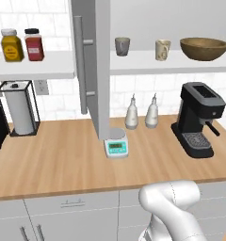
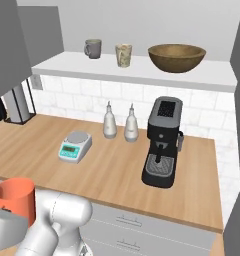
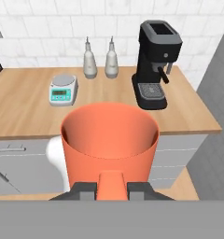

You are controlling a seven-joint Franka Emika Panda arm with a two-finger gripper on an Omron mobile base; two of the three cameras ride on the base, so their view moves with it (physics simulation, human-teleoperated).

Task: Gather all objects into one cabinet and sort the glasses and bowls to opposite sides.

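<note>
The wide brown bowl [image 2: 176,57] on the white matt shelf board [image 2: 142,75] shows wood grain with a soft satin sheen, and the long light-brown countertop [image 1: 63,160] shows a smooth, matt wood-plank finish. The plain orange-red cup [image 3: 109,140] looks smooth, matt and uniform, like plastic or glazed ceramic. The black coffee machine [image 2: 163,141] looks like semi-gloss plastic with a metal-looking drip grille.

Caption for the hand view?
Orange-red cup held upright in front of the counter, facing scale and coffee machine.
</note>
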